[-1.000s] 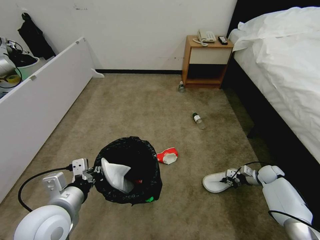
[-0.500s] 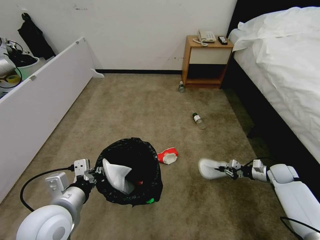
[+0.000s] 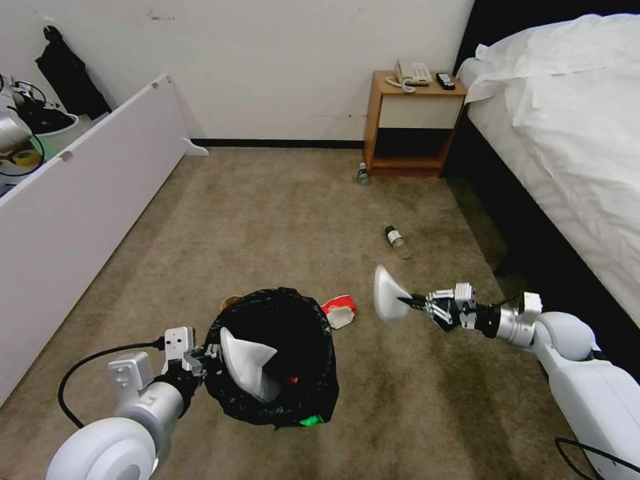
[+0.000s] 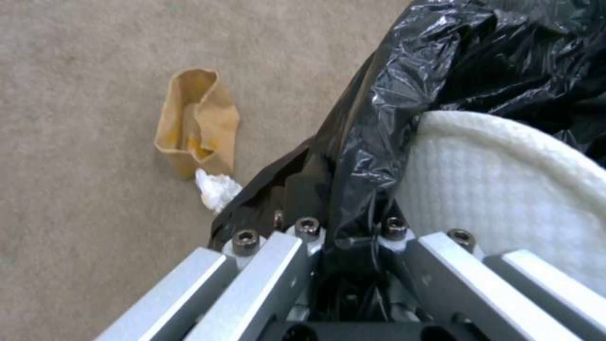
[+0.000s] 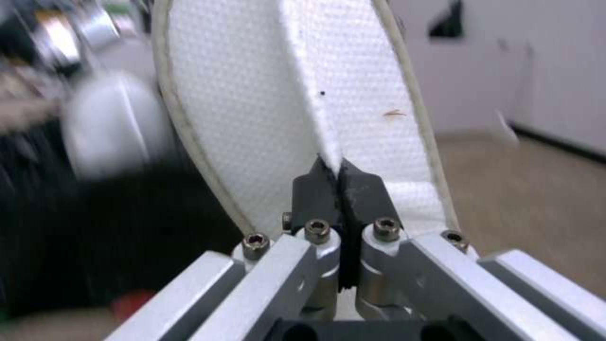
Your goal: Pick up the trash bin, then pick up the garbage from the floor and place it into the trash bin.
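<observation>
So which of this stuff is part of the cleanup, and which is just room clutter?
Part of the job:
trash bin, held by left gripper
slipper, held by right gripper
slipper in bin
bottles
wrapper
paper bag

Just there:
nightstand
phone
bed

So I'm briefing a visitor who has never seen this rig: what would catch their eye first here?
Probably the white slipper held off the floor, pinched in the right gripper just right of the trash bin. Next, that black-bagged bin itself, gripped at its rim by the left gripper, with another white slipper sticking out of it. Behind lie two bottles on the carpet.
</observation>
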You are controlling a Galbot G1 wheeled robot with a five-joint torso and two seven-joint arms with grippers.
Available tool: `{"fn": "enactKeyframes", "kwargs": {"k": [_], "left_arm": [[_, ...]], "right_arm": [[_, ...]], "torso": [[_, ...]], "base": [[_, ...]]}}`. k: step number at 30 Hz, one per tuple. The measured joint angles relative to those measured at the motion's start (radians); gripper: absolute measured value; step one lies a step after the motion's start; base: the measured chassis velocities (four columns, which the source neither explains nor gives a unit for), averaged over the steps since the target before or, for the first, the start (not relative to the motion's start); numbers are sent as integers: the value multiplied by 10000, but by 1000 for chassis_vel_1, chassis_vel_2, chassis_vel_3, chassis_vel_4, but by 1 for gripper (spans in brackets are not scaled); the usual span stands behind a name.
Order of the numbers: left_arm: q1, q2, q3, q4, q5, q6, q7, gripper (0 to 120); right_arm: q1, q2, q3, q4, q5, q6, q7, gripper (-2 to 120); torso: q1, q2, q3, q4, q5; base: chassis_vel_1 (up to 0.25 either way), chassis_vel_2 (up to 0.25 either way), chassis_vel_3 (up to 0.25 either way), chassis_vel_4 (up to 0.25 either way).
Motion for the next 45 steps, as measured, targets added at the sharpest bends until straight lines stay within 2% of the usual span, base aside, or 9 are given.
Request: {"fn": "enactKeyframes", "kwargs": {"k": [4,9,19,27,45], "left_arm": [[144,77,352,-19,23,0,-7,1],[190,67,773,-19,136,0,-12,1],[191,-53,1354,31,364,0,2,1],[127,-87,1379,19,380,0,28,1],[122,0,995,-343,217,0,129,1]], "right_arm": [[139,57,-372,1103,1117,-310,89,0],[292,166,-846,1864,1911,-491,90,0],[408,428,-1780,2607,2362,-661,83,0],[287,604,-2226,2657,2110,-688,-59,0],[-26,517,-1922,1632,480,-525,-1956,0]], "torso": [[0,0,0,0,1],[0,0,0,0,0],[-1,0,0,-1,0],[-1,0,0,-1,0],[-1,0,0,-1,1]], "base": [[0,0,0,0],[0,0,0,0],[0,0,0,0],[0,0,0,0],[0,0,0,0]]}}
